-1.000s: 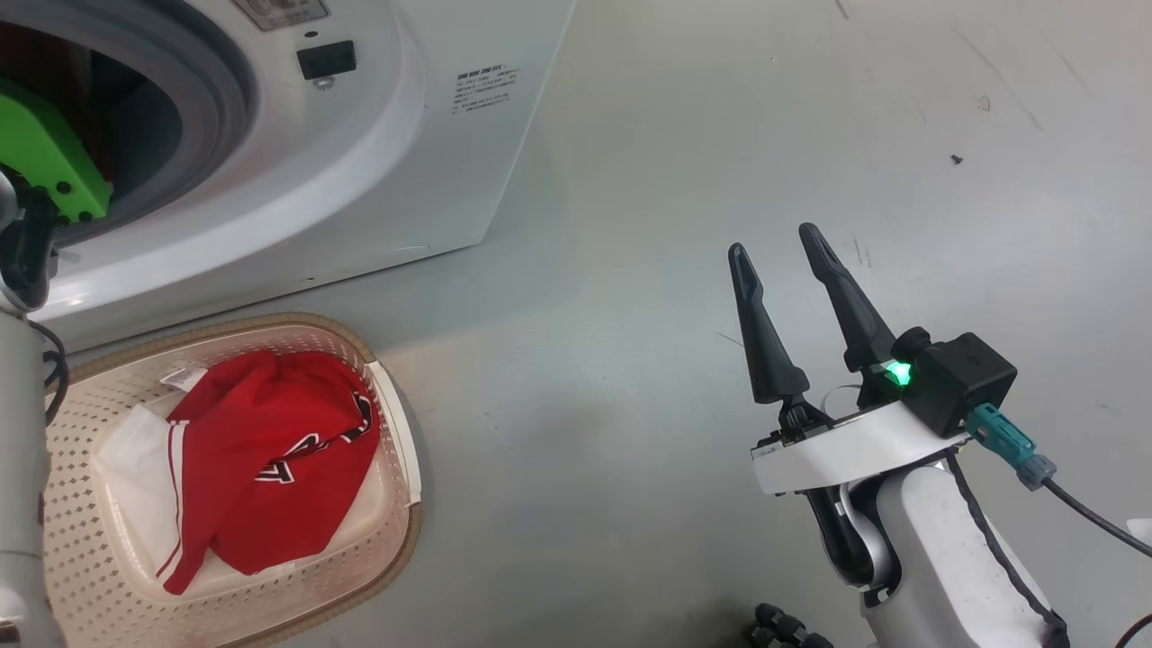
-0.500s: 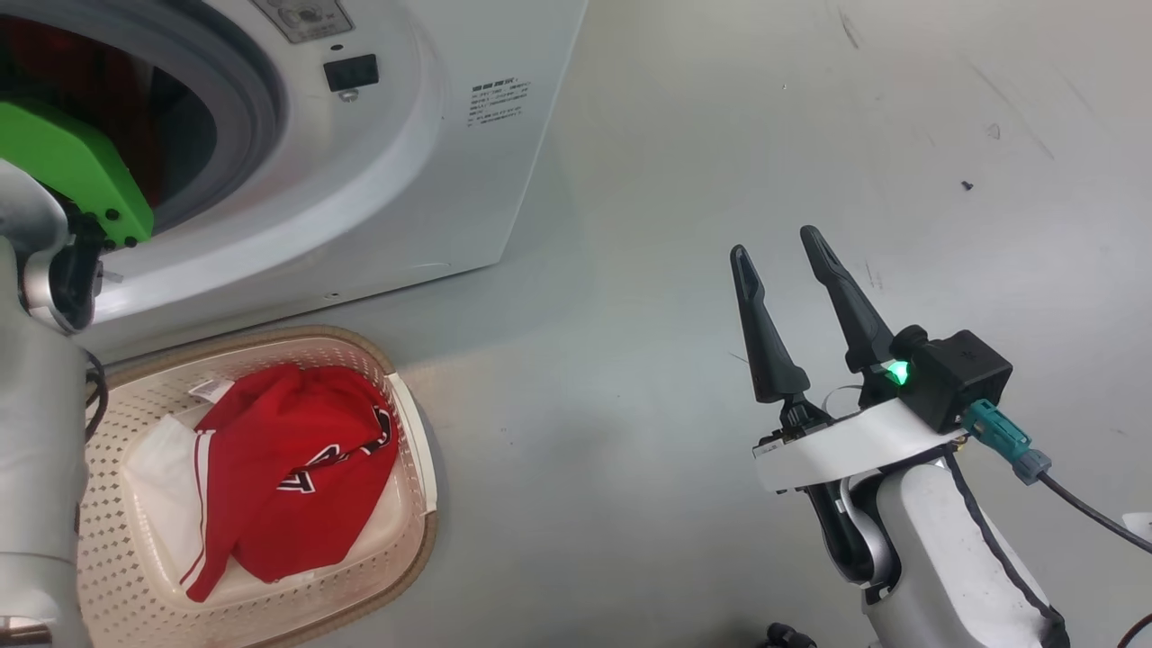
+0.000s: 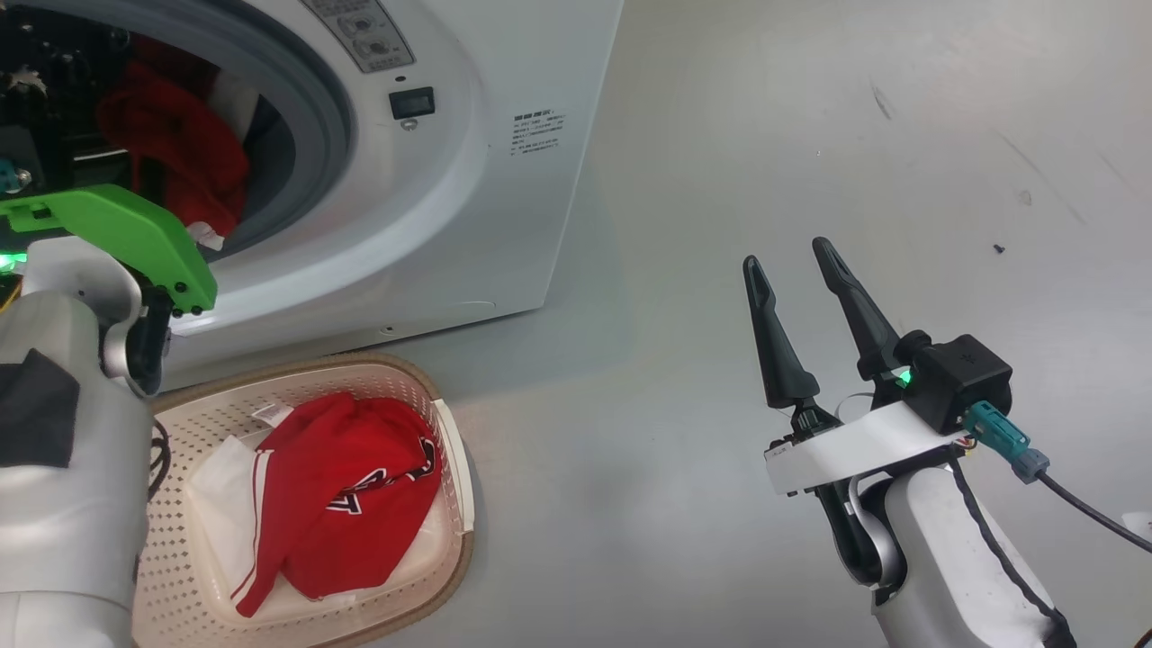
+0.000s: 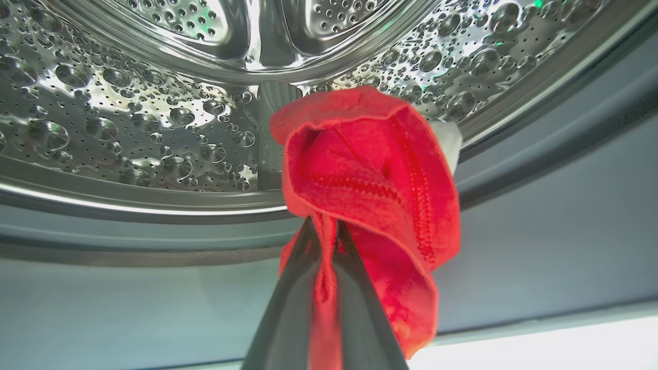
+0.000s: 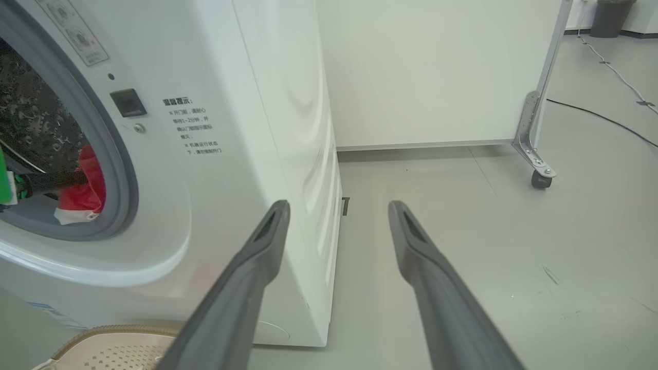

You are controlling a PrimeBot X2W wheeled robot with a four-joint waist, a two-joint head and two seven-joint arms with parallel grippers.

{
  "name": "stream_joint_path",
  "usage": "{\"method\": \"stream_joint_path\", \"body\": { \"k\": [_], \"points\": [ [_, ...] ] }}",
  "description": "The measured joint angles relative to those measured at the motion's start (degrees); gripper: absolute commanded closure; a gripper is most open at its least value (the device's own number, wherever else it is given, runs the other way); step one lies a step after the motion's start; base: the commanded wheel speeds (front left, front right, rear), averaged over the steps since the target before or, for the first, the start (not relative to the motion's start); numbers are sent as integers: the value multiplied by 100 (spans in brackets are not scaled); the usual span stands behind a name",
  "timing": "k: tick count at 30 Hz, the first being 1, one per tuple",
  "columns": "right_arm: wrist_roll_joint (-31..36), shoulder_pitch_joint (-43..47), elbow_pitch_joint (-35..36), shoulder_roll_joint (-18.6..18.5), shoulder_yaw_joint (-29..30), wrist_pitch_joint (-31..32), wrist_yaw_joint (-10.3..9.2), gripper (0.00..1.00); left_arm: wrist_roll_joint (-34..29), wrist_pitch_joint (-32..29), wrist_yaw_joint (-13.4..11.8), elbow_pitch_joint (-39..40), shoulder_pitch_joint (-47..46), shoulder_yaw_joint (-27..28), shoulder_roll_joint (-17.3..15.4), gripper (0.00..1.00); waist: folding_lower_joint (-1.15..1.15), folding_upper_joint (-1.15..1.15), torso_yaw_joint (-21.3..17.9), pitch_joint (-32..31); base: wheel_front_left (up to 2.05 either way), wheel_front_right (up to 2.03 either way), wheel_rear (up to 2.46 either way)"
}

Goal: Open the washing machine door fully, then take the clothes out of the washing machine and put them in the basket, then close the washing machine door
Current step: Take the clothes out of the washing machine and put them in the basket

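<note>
The white washing machine (image 3: 504, 207) stands open at the upper left; its door is out of view. Inside the steel drum (image 4: 128, 128), my left gripper (image 4: 325, 228) is shut on a bunched red garment (image 4: 370, 174) with a bit of white cloth behind it. That red cloth (image 3: 175, 148) hangs in the drum mouth above my green left wrist plate (image 3: 135, 238). The cream basket (image 3: 414, 396) on the floor below holds another red garment (image 3: 342, 486) over white cloth. My right gripper (image 3: 796, 261) hovers open over bare floor to the right.
A grey rubber ring (image 3: 328, 135) lines the drum mouth. In the right wrist view a white wheeled partition (image 5: 437, 72) stands behind the machine (image 5: 247, 128), with a cable (image 5: 601, 118) on the grey floor at the right.
The head camera has swung, so machine and basket shifted right and down in view. The red cloth in the drum mouth now shows, and the green wrist plate looks lower in view. The right gripper has stayed open.
</note>
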State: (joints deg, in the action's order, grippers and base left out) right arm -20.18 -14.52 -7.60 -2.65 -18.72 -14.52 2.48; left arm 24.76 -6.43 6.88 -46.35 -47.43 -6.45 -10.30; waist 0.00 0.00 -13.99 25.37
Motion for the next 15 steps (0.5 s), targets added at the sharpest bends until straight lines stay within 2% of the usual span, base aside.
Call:
{"method": "stream_joint_path", "body": {
  "k": [15],
  "points": [
    [67,256,-186,-5,180,0,98,0,86,567,7,-46,546,-271,71,100,0,0,459,-628,0,0,0]
  ]
}}
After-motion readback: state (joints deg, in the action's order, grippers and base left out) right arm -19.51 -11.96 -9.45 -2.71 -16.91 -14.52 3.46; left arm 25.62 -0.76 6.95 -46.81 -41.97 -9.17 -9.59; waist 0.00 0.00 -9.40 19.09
